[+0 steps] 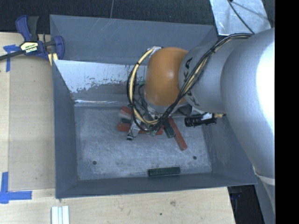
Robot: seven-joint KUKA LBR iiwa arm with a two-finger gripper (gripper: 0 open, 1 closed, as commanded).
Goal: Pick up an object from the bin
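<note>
Camera view: the arm comes in from the right and bends down over the middle of the grey bin. Its orange cover and looped yellow and black cables hide most of what is under the wrist. The tool sits low at the bin floor, right at a small cluster of reddish-brown pieces lying near the floor's centre, a little toward the back wall. I cannot tell whether the tool is open, closed or gripping anything, since the cables and cover mask it. A longer reddish-brown stick lies slanted just right of the cluster. A dark bar lies flat against the front wall, well apart from the rest.
</note>
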